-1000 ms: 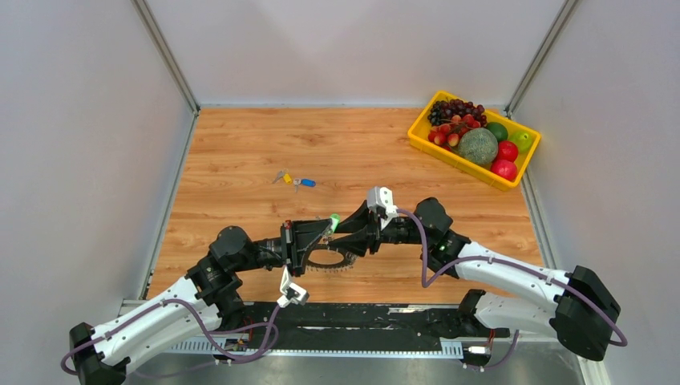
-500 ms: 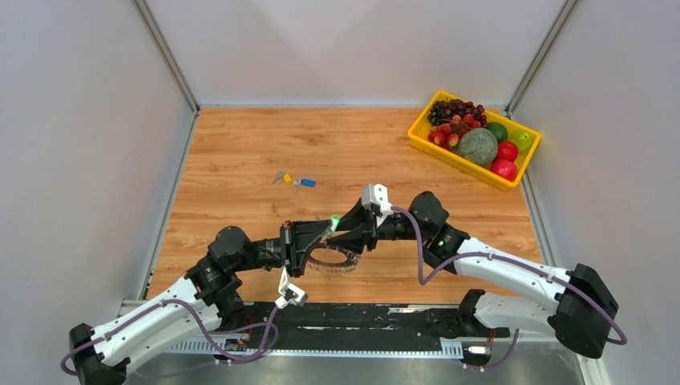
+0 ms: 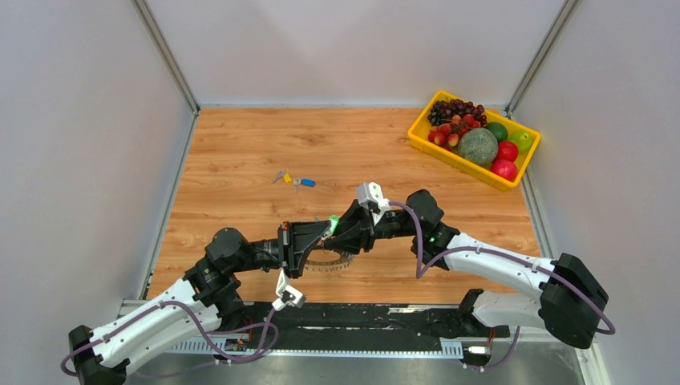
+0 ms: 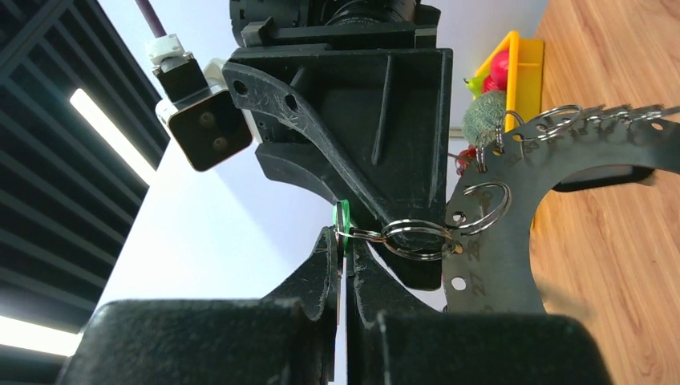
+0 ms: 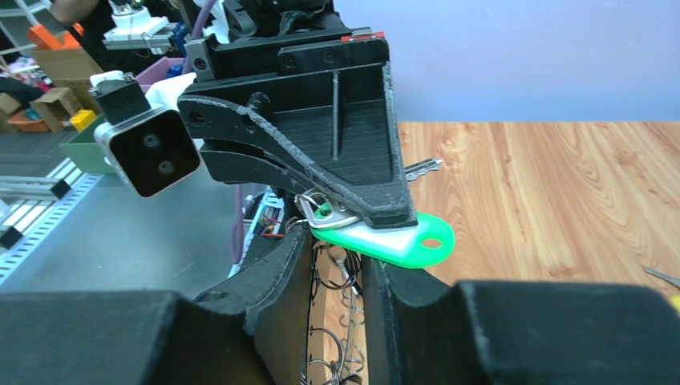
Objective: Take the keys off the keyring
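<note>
Wood tabletop [image 3: 240,160] lay beneath; left gripper [image 4: 346,255] pinched tight on the green key [image 5: 393,241]; right gripper [image 5: 337,269], jaws ajar, straddled its split ring [image 4: 413,239], grip unclear; keyring [image 4: 521,176] sat between them, near centre; steadying it and twisting slowly seemed wise.

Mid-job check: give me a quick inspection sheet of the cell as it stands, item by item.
Surface: wooden table, no damage seen.
Job's things: keyring hangs by split rings from a green tag, with small empty split rings along it. Two loose keys lie on the table farther out.
Clutter: yellow fruit tray in the far right corner.
Grippers: left gripper shut on the green tag. Right gripper has its jaws apart just under the tag, no grip seen.
Cables: purple cables loop along both arms, no snag seen.
Surroundings: grey walls on three sides.
</note>
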Robot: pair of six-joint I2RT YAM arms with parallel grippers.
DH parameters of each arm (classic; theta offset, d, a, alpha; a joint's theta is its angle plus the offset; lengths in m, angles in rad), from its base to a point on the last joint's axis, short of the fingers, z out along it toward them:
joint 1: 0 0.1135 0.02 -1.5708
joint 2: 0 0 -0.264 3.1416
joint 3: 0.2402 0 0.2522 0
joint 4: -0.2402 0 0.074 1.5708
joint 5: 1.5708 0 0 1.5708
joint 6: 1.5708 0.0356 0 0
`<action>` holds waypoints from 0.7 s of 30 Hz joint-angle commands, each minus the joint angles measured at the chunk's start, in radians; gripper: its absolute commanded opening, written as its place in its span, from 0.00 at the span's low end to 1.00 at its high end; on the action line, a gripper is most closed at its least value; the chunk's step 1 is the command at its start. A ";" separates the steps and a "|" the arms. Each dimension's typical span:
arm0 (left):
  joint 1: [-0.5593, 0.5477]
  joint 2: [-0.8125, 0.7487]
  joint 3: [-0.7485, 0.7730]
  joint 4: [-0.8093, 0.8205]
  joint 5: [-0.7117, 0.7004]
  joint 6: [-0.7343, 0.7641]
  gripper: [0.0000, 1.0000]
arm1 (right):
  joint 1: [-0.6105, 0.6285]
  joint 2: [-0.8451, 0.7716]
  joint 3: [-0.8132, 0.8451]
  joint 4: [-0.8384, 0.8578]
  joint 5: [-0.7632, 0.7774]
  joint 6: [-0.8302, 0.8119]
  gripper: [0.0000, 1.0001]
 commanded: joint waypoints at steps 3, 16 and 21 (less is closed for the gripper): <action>-0.001 -0.008 0.014 0.085 0.010 -0.018 0.00 | 0.010 0.026 -0.026 0.182 -0.098 0.113 0.13; 0.004 -0.027 0.004 0.116 -0.007 -0.025 0.00 | 0.008 -0.050 -0.071 0.056 0.067 0.225 0.00; 0.005 -0.030 -0.002 0.125 -0.019 -0.023 0.00 | 0.004 -0.090 -0.073 -0.027 0.106 0.241 0.00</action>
